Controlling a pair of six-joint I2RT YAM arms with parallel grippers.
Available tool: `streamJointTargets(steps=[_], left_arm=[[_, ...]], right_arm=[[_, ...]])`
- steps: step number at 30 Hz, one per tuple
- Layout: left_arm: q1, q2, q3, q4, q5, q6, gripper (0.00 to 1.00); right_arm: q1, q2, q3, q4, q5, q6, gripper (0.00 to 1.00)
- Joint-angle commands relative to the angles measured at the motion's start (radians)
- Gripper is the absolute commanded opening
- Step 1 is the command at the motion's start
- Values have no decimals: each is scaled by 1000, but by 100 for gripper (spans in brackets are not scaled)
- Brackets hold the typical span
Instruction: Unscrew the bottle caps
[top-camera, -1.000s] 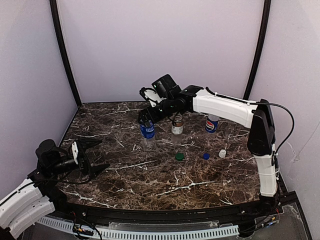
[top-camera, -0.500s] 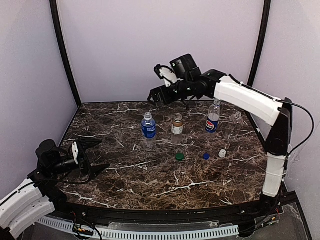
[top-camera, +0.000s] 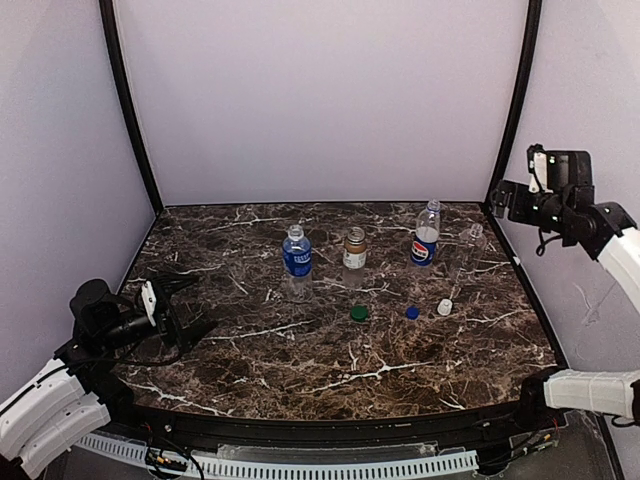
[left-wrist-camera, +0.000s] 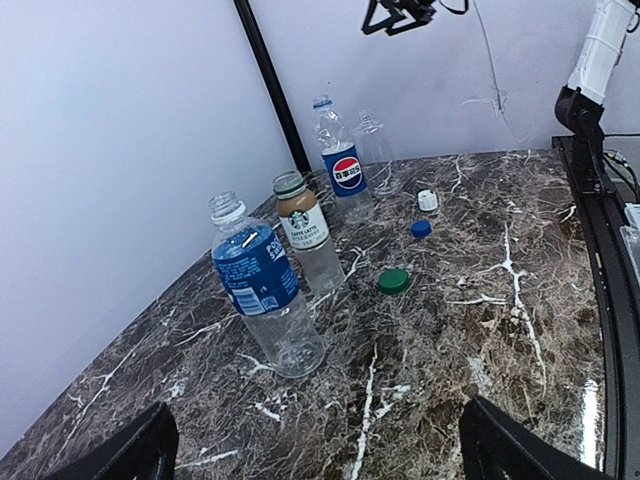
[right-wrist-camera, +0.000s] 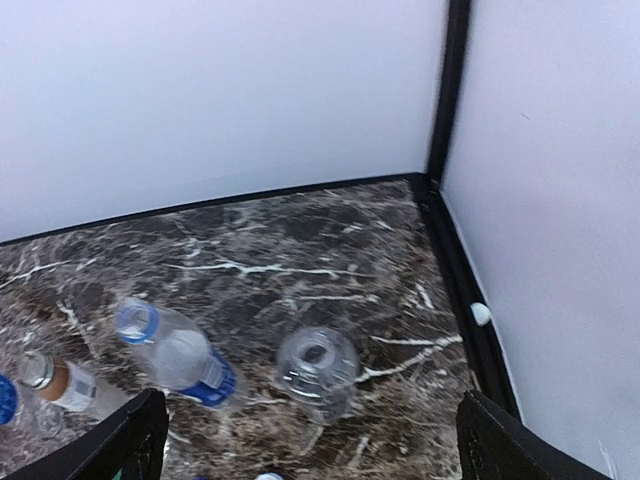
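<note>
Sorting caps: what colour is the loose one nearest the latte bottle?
Green cap, clearest in left wrist view.

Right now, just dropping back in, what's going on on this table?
Neither arm is handling anything. The left gripper sits low at the near left edge and the right gripper hangs high by the right wall, both with jaws open and empty. The green cap, a loose blue cap and the white cap lie on the table. The Pepsi bottle has no cap on. The unlabelled bottle, brown bottle and blue-labelled bottle look open.
</note>
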Motion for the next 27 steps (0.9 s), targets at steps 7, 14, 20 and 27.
streamJointTargets(steps=[7,14,20,27], left_arm=[[27,12,-2,55,-328,-24,99],[85,38,31,57,-594,-59,99],[119,65,35,42,-629,-73,99],[147,98,19,49,-593,-64,99]], right_arm=[[-158,-366,-547,168,64,51,99],[-158,-684,-870,361,238,203,99],[-158,-797,-937,312,333,331,99],[-158,-769,-962,300,351,342,99]])
